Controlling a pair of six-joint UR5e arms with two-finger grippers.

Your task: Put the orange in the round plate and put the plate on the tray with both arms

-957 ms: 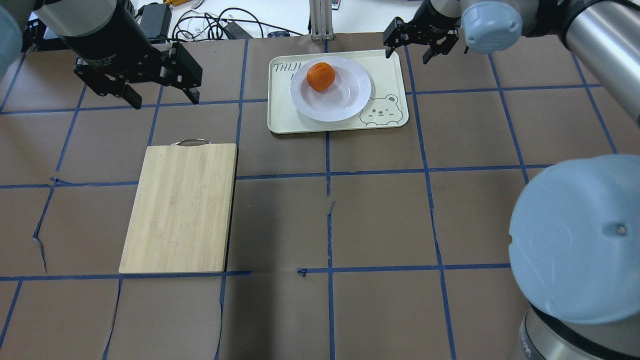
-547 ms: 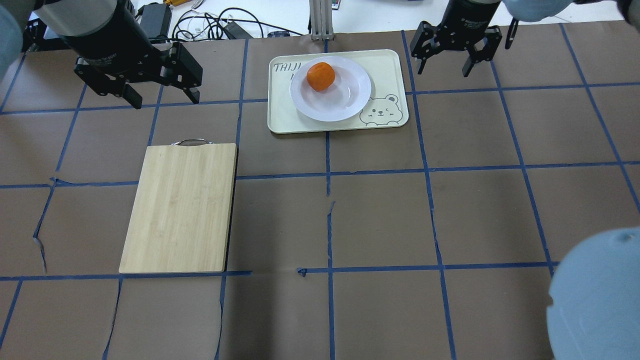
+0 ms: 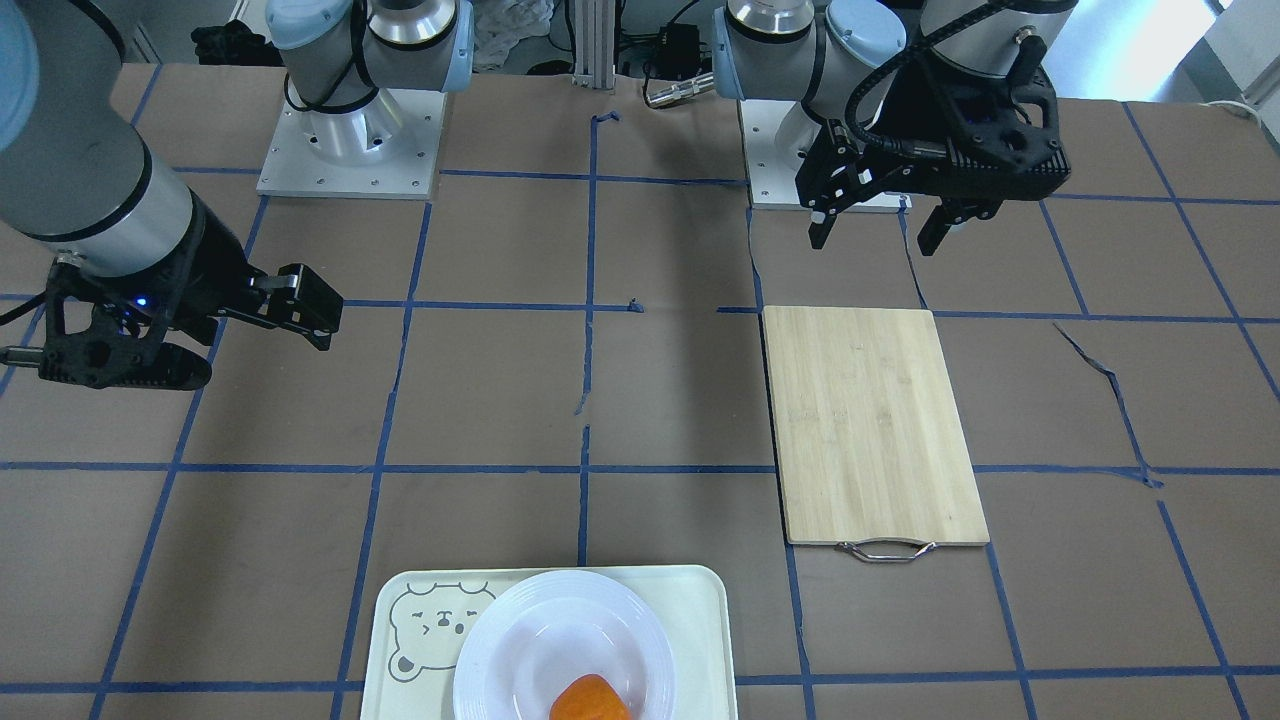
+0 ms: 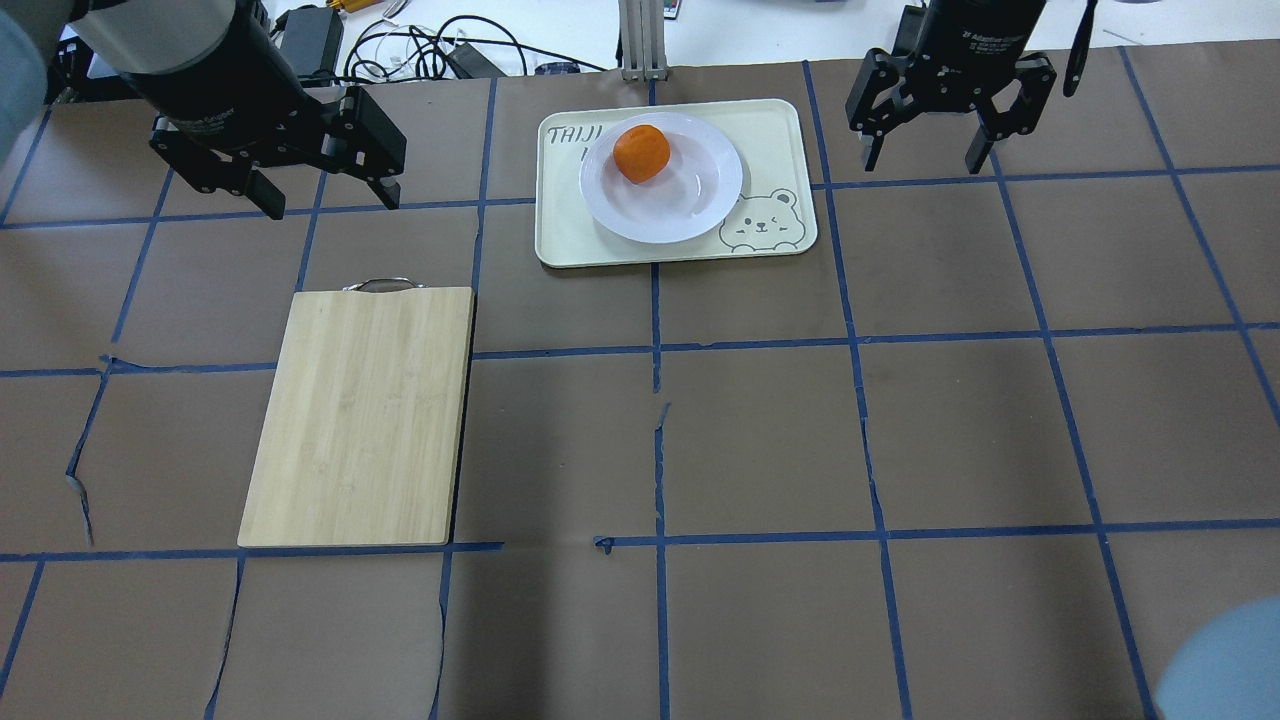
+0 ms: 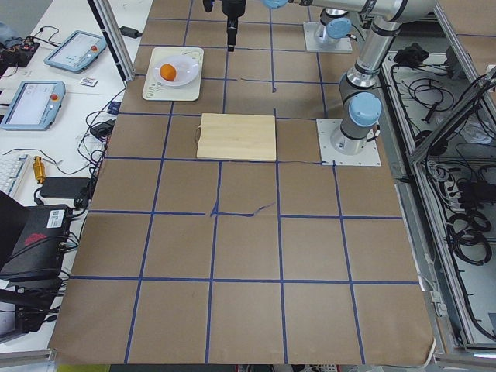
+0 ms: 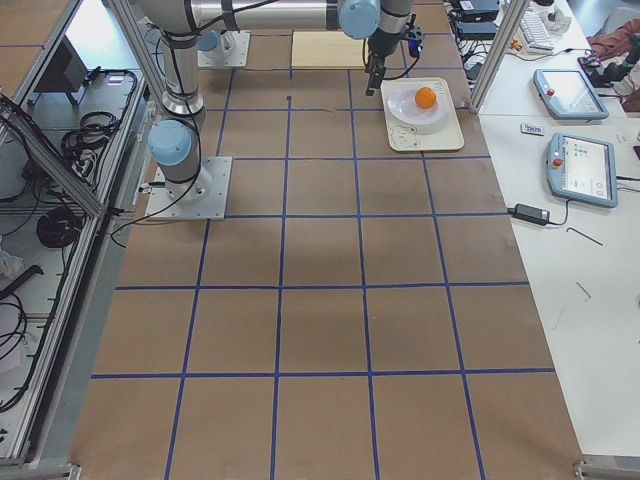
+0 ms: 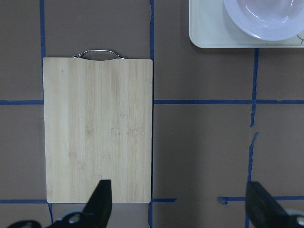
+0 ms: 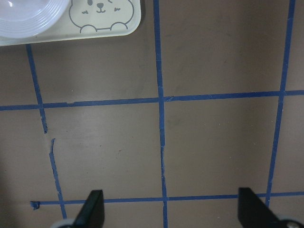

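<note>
The orange (image 4: 641, 152) lies in the round plate (image 4: 722, 180), toward its far-left side. That white plate rests on the cream tray (image 4: 775, 135) at the table's far middle, bear drawing at the near right corner. My left gripper (image 4: 330, 200) hangs open and empty to the tray's left, above the cutting board's far end. Right of the tray, my right gripper (image 4: 922, 160) is also open and empty, apart from the tray's edge. The left wrist view shows the fingers of the left gripper (image 7: 178, 199) spread wide. In the right wrist view the right gripper (image 8: 171, 209) is spread over bare table.
A bamboo cutting board (image 4: 360, 415) with a metal handle lies on the left half of the table. Cables (image 4: 420, 50) and a post sit beyond the far edge. Brown paper with blue tape lines covers the table (image 4: 760, 440).
My right gripper has moved rightward, away from the tray's far right corner, and the right arm's elbow has swung out of the lower right. The left gripper, plate and orange stayed put.
</note>
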